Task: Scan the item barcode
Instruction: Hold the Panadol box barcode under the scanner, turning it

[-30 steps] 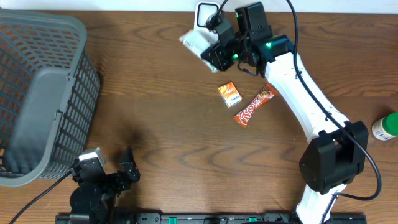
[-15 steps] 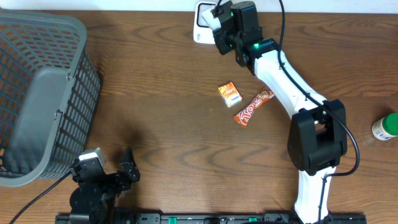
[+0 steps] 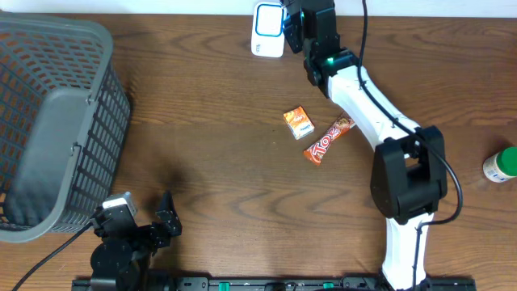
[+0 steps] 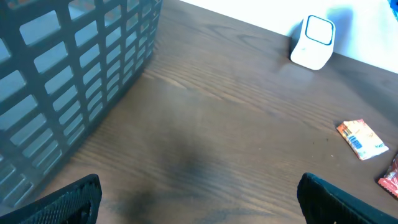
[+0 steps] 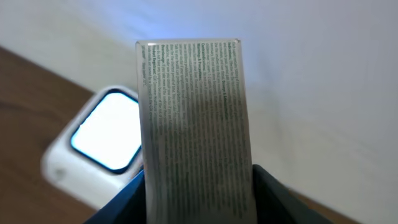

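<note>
My right gripper is shut on the item, a pale box covered in fine print that stands upright between both jaws. Just behind and to the left of the box is the white scanner, its window lit. From overhead, the right gripper is at the table's back edge, right beside the scanner, and the arm hides the box. The left gripper hangs open and empty over bare wood at the front left, also seen from overhead as the left gripper. The scanner lies far ahead of it.
A grey slatted basket fills the left side. A small orange packet and a red-orange candy bar lie mid-table under the right arm. A green-capped bottle stands at the right edge.
The right arm has swung back and to the right with the box, from in front of the scanner to its right side at the table's back edge. The left arm has not moved.
</note>
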{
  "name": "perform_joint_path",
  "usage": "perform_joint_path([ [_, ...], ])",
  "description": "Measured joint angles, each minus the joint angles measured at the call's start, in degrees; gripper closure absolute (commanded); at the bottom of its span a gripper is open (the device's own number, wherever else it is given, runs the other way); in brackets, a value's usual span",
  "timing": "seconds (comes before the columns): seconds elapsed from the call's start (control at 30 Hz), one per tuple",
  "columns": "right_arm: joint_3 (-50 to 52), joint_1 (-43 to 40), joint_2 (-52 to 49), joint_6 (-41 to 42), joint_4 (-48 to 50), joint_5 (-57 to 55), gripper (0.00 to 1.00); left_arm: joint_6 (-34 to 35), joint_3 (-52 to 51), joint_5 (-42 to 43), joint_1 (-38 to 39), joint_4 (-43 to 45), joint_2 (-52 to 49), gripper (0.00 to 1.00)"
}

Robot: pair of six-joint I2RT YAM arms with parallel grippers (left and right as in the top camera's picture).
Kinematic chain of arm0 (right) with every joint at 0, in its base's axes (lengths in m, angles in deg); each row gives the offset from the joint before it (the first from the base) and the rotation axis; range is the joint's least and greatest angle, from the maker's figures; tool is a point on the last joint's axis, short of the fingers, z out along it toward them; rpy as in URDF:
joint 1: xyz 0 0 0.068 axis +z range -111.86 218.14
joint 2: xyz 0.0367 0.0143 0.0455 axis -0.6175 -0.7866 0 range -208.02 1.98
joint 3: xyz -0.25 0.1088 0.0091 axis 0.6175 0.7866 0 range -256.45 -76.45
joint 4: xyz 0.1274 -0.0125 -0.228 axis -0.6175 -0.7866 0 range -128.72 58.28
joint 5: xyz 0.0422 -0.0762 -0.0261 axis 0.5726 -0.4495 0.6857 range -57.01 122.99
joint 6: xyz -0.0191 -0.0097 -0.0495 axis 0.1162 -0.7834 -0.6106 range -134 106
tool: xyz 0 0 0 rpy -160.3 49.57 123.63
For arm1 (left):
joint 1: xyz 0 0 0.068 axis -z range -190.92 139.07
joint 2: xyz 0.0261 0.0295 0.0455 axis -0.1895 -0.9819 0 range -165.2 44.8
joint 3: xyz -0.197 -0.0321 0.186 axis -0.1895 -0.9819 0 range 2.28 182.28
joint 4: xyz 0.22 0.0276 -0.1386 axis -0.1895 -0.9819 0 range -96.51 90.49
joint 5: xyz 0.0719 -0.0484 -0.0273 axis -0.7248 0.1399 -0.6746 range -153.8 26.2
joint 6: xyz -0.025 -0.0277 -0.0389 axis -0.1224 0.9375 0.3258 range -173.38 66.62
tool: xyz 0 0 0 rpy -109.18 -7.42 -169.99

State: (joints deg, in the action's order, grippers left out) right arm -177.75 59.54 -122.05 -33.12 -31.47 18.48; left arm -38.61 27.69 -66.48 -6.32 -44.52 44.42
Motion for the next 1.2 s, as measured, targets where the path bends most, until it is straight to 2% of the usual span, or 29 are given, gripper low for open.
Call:
perform_joint_path([
  [0.37, 0.0, 2.1, -6.3, -7.5, 7.1, -8.0, 0.54, 0.0, 0.0, 0.0, 0.0, 0.0, 0.0, 0.02],
  [0.47, 0.0, 3.0, -8.1, -8.0, 7.1, -10.7, 0.50, 0.0, 0.0, 0.0, 0.0, 0.0, 0.0, 0.02],
  [0.53, 0.0, 3.4, -8.7, -7.6, 6.2, -12.3, 0.41, 0.0, 0.0, 0.0, 0.0, 0.0, 0.0, 0.02],
  [0.6, 0.0, 3.5, -8.7, -5.5, 3.8, -14.1, 0.25, 0.0, 0.0, 0.0, 0.0, 0.0, 0.0, 0.02],
  [0.67, -0.4, 3.4, -8.7, -2.4, 0.9, -14.9, 0.03, 0.0, 0.0, 0.0, 0.0, 0.0, 0.0, 0.02],
  [0.7, -0.7, 3.2, -8.7, 0.0, -2.1, -14.6, 0.01, 0.0, 0.0, 0.0, 0.0, 0.0, 0.0, 0.02],
  [0.87, -0.9, 0.6, -8.7, 13.4, -12.0, -5.1, 0.01, 0.0, 0.0, 0.0, 0.0, 0.0, 0.0, 0.02],
  [1.2, -1.3, -2.1, -11.5, 33.3, -9.9, 1.7, 0.01, 0.0, 0.0, 0.0, 0.0, 0.0, 0.0, 0.02],
])
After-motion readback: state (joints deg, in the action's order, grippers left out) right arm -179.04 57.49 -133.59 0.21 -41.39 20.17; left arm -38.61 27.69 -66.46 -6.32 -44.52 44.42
